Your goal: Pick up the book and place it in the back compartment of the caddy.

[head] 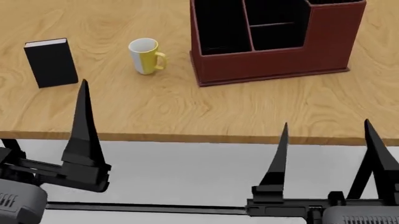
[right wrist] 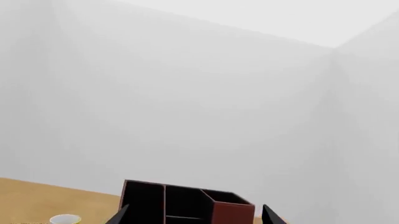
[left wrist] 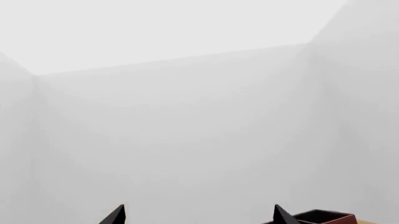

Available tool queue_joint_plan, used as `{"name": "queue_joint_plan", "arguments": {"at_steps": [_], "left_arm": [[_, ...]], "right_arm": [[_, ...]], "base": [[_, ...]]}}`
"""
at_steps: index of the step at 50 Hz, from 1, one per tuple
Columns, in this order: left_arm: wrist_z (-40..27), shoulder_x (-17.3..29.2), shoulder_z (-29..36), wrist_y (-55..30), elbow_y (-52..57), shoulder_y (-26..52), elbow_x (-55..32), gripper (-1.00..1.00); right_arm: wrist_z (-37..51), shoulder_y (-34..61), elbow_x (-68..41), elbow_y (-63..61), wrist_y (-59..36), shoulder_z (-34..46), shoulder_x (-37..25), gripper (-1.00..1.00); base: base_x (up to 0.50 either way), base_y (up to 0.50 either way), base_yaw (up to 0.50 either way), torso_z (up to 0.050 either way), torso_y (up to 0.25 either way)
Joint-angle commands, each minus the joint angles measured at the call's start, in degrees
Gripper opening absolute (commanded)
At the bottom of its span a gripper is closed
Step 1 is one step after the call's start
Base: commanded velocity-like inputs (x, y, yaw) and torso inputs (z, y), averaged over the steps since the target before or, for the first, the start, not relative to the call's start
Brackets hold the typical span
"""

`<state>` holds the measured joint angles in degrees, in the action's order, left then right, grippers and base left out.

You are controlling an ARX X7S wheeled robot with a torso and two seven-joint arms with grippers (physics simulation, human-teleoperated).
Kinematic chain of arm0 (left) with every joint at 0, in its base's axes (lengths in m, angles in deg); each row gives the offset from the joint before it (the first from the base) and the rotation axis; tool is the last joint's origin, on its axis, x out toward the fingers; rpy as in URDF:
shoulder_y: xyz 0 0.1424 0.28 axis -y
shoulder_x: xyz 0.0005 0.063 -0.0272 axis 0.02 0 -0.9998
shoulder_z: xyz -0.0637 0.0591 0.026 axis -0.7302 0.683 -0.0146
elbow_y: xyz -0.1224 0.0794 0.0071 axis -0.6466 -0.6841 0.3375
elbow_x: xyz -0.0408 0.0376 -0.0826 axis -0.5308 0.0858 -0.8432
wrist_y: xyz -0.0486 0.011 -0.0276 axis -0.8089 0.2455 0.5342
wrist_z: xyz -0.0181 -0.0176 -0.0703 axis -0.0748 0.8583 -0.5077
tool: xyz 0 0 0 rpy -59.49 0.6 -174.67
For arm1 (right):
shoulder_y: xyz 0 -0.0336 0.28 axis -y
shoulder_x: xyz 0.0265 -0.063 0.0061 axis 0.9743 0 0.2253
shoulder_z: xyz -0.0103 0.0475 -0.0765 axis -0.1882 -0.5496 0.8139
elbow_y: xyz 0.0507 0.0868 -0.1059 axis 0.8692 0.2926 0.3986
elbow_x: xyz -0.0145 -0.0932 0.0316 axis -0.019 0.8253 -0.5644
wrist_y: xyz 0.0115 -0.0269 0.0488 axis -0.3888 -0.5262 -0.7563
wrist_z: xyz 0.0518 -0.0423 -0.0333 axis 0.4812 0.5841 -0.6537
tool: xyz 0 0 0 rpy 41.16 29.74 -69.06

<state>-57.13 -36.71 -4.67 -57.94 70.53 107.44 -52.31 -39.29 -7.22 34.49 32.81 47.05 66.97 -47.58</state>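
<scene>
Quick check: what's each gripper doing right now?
Left gripper: open, holding nothing.
Right gripper: open, holding nothing.

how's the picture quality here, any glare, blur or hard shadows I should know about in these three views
Head view: sharp and evenly lit, no glare; the book, mug and caddy cast only faint, soft shadows on the table. Left wrist view: mostly blank pale wall, low contrast, only a caddy corner visible at the edge. Right wrist view: likewise washed-out walls, but the caddy is crisp.
</scene>
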Motion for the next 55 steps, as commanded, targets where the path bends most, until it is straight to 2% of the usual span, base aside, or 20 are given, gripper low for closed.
{"name": "queue_joint_plan", "arguments": {"at_steps": [1, 19, 36, 55], "left_arm": [[-0.2, -0.1, -1.2, -0.6, -0.4, 1.3, 0.0, 1.0], [-2.0, 1.5, 0.7, -0.5, -0.4, 1.6, 1.3, 1.0], [-2.6, 2.8, 3.2, -2.6, 1.4, 2.6, 3.5, 1.0], [-3.4, 3.8, 4.6, -2.1, 0.7, 2.8, 3.7, 1.0]], "right_arm": [[-1.0, -0.5, 2.9, 0.7, 0.0, -1.7, -0.5, 1.0], [0.9, 0.5, 4.5, -0.5, -2.9, -0.9, -0.6, 1.0], [0.0, 0.1, 2.6, -1.7, -2.0, -0.5, -1.4, 1.0], [0.1, 0.0, 1.7, -1.3, -1.5, -0.5, -2.0, 1.0]], "base": [[0.5, 0.0, 0.0, 0.0, 0.0], [0.5, 0.0, 0.0, 0.0, 0.0], [0.5, -0.01, 0.0, 0.0, 0.001], [0.5, -0.18, 0.0, 0.0, 0.001]]}}
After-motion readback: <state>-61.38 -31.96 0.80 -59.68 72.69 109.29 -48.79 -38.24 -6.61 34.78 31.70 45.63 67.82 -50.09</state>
